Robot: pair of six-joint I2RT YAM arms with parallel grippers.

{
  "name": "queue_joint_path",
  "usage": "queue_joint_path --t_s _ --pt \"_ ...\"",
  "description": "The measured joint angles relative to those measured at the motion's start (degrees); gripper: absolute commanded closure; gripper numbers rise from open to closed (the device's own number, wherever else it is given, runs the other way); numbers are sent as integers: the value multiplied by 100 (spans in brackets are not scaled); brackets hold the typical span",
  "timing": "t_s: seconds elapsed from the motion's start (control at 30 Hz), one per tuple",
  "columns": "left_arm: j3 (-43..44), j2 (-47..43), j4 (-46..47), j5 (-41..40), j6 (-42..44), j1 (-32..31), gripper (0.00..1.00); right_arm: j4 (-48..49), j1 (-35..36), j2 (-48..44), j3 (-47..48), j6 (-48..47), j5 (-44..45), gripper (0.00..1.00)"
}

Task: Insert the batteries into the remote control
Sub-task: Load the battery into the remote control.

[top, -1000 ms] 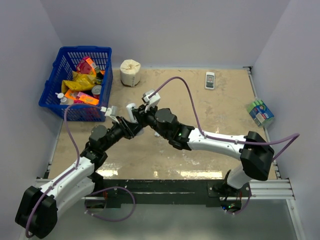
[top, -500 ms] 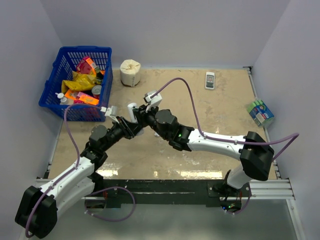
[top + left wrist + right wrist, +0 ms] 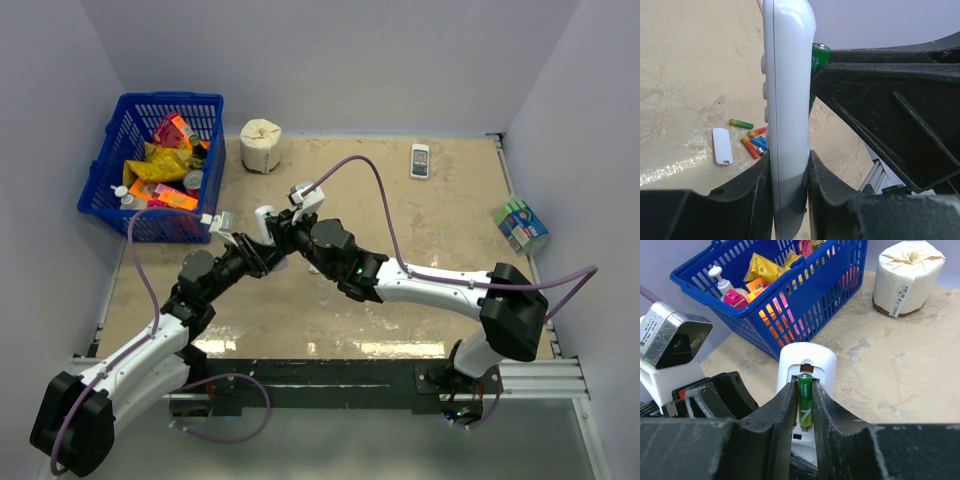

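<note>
We see the left gripper [image 3: 786, 175] clamped on the upright remote control [image 3: 786, 95], while the right gripper [image 3: 803, 388] brackets a green battery [image 3: 805, 405] seated in that remote's open back, and we cannot tell whether it pinches it.

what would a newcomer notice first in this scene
Over the table, the left gripper holds the remote control up, and a green battery sits between the right gripper fingers at the remote's open back compartment. Next comes the blue basket of bright packets at the far left corner. On the tabletop lie loose batteries and a white cover.
</note>
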Motion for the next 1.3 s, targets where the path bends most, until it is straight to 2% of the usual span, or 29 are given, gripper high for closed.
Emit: queue_joint_path --t_s 0.2,0.4,0.8,1.3 --pt "0 0 2 4 0 0 100 2 0 -4 -4 46 57 73" --pt "0 15 4 7 0 0 100 22 2 -4 -7 81 157 67" --pt "0 37 44 9 0 0 100 44 0 -4 -7 63 162 66" --pt "0 42 44 15 2 0 100 44 4 -7 -7 -48 162 54"
